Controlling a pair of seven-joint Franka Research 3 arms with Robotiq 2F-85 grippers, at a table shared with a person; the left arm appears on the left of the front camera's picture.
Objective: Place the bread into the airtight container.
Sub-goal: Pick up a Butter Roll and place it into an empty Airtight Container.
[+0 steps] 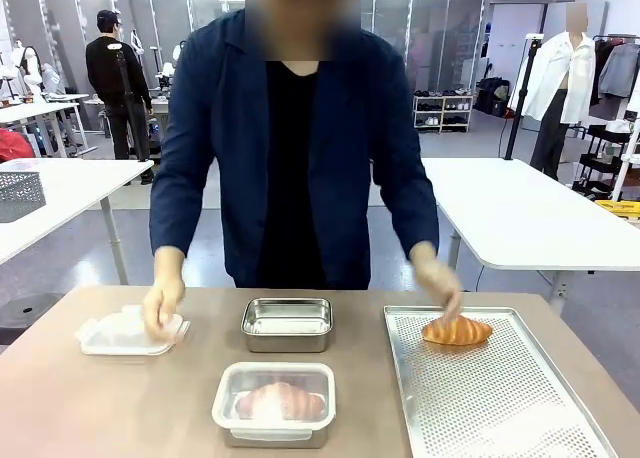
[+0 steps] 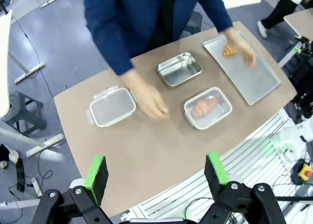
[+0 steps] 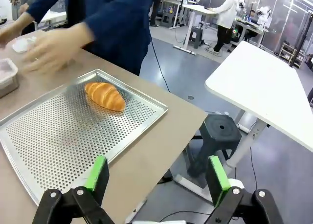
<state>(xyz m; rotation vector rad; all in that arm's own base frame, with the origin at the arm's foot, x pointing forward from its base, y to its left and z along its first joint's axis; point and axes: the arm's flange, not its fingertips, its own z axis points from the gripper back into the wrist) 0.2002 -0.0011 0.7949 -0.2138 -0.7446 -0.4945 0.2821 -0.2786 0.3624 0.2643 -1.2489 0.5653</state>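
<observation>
Bread [image 1: 456, 330] lies on the perforated tray [image 1: 500, 398] at frame right, a person's blurred hand [image 1: 438, 278] just over it, the open steel container [image 1: 287, 323] at centre, while the left gripper [image 2: 156, 177] and the right gripper [image 3: 156, 177] stand spread apart, gripping nothing.

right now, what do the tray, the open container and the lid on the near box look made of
The tray: metal, likely aluminium or steel, matte silver, evenly perforated. The open container: probably stainless steel, brushed and shiny, with reflections on its walls. The lid: looks like translucent plastic, frosted white; the bread beneath shows through blurred.
</observation>
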